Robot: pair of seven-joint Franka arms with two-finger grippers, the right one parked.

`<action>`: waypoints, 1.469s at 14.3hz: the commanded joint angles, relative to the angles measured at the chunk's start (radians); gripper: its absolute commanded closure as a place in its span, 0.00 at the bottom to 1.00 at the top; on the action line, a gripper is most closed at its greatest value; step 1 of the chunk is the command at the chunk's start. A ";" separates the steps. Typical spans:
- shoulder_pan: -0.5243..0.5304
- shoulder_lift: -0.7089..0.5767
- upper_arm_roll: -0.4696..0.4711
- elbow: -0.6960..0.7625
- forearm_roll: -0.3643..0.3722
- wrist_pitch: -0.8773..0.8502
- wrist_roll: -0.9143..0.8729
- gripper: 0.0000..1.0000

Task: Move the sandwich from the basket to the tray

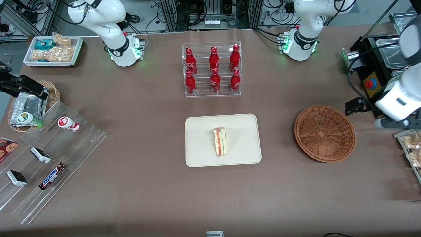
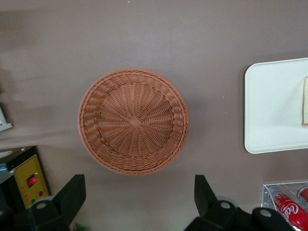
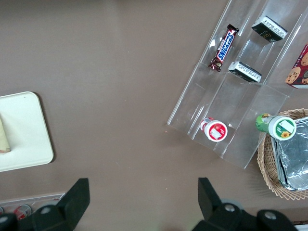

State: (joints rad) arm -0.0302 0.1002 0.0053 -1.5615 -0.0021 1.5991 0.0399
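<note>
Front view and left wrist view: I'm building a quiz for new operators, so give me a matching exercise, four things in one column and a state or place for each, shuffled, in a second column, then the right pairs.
Things
1. triangular white-bread sandwich
2. round brown wicker basket
3. flat cream-beige rectangular tray
4. left arm's gripper

States or places
A. open, above the table beside the basket
B. holds nothing
C. lies on the tray
D. nearer the front camera than the rack of red bottles

Pairs: 1-C, 2-B, 3-D, 4-A
</note>
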 commanded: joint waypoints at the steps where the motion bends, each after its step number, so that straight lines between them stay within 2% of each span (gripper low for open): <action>1: 0.082 -0.045 -0.094 -0.020 0.007 -0.004 0.015 0.00; 5: 0.075 -0.060 -0.090 -0.017 0.004 -0.007 0.014 0.00; 8: 0.023 -0.060 -0.033 0.001 -0.006 -0.042 -0.009 0.00; 11: 0.023 -0.069 -0.039 0.009 -0.009 -0.085 -0.011 0.00; 21: 0.033 -0.066 -0.033 0.012 0.008 -0.062 -0.008 0.00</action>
State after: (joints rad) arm 0.0076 0.0387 -0.0314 -1.5551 -0.0012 1.5376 0.0387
